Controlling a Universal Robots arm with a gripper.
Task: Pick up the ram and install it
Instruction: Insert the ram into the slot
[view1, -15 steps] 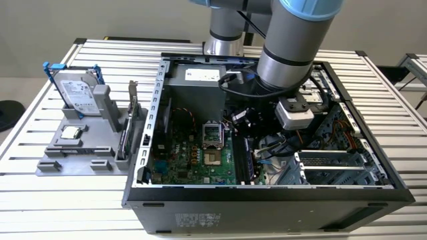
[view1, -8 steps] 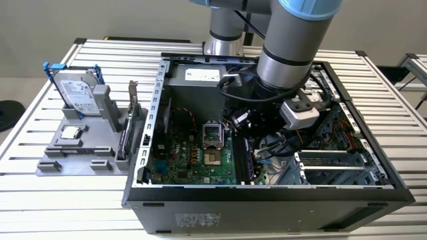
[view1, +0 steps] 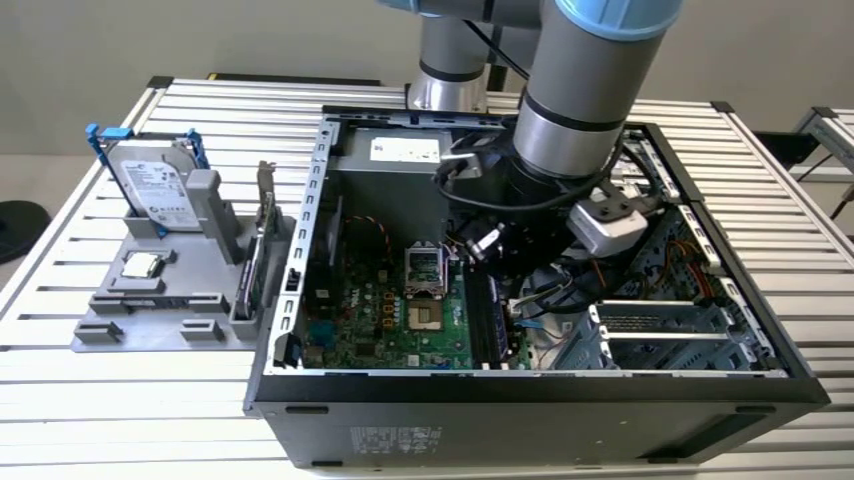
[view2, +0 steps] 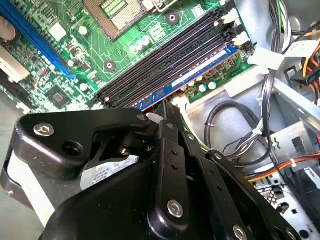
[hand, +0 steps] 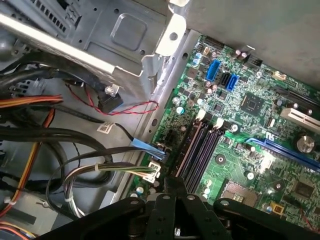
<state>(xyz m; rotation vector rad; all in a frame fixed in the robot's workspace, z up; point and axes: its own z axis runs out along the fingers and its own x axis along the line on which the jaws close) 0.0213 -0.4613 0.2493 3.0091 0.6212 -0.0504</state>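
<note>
1. Reaching down into the open computer case (view1: 534, 385) on the table (view1: 134, 400), the arm (view1: 587, 100) puts its end effector (view2: 167, 107) low over the green motherboard (view1: 387, 320).
2. Inside the case sit the motherboard, an empty processor socket (view1: 419, 270) near its middle, a tangle of cables (view1: 561, 290) toward 3 o'clock and a metal box (view1: 400, 150) at 12 o'clock.
3. The second wrist view shows the ram (view2: 192, 77), a blue stick, lying along the outermost of the black memory slots (view2: 165, 57); the end effector's tip is right at the stick's near end.
4. I cannot tell whether the clenched end effector has hold of the stick; its tip is hidden behind its own black body.
5. At 9 o'clock of the case in the exterior view stands a grey holder (view1: 160, 300); it carries a silver hard drive (view1: 150, 190) with a blue bracket and a small square processor chip (view1: 142, 265).
6. The first wrist view shows the slots (hand: 197, 150) end-on, blue connectors (hand: 220, 75) on the board, and red, orange and black wires (hand: 50, 135) along the case's metal wall.
</note>
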